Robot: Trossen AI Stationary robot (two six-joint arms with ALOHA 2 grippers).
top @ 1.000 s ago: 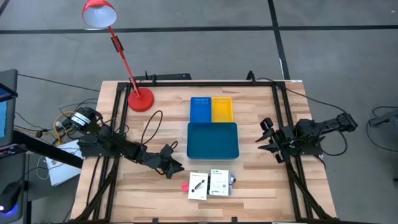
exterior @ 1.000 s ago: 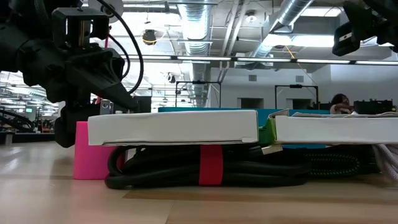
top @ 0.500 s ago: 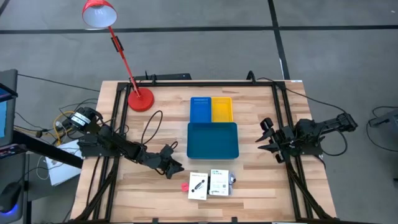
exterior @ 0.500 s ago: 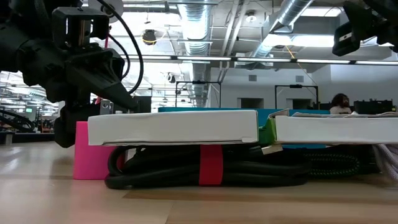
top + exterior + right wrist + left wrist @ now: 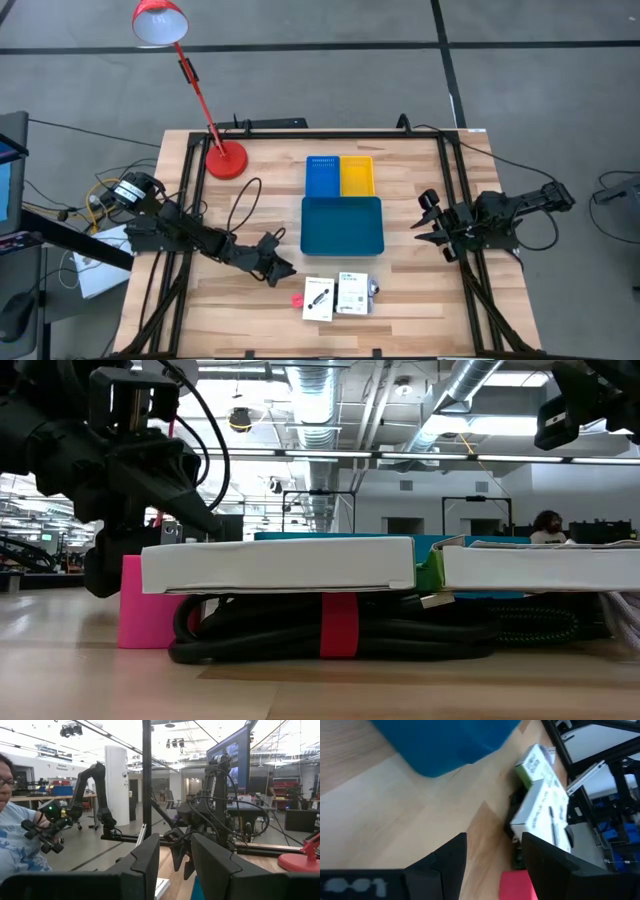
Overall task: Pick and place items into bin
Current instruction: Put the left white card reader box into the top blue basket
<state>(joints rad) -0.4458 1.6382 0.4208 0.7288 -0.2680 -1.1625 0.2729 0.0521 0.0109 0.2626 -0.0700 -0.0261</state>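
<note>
Two flat white printed packets (image 5: 318,298) (image 5: 351,294) lie side by side near the table's near edge. In the low view they rest on a coiled black cable (image 5: 330,632) with a red band. A pink-red block (image 5: 297,300) stands on the wood just left of them. The teal-blue tray (image 5: 342,224) sits mid-table, with the small blue tray (image 5: 322,176) and the yellow tray (image 5: 357,176) behind it. My left gripper (image 5: 283,268) hangs open, low over the wood, up-left of the block (image 5: 517,885). My right gripper (image 5: 428,220) waits open at the table's right side.
A red desk lamp stands with its base (image 5: 226,159) at the far left of the table and a black cord looping toward the left arm. Bare wood lies between the left gripper and the packets. A person (image 5: 15,835) stands beyond the table.
</note>
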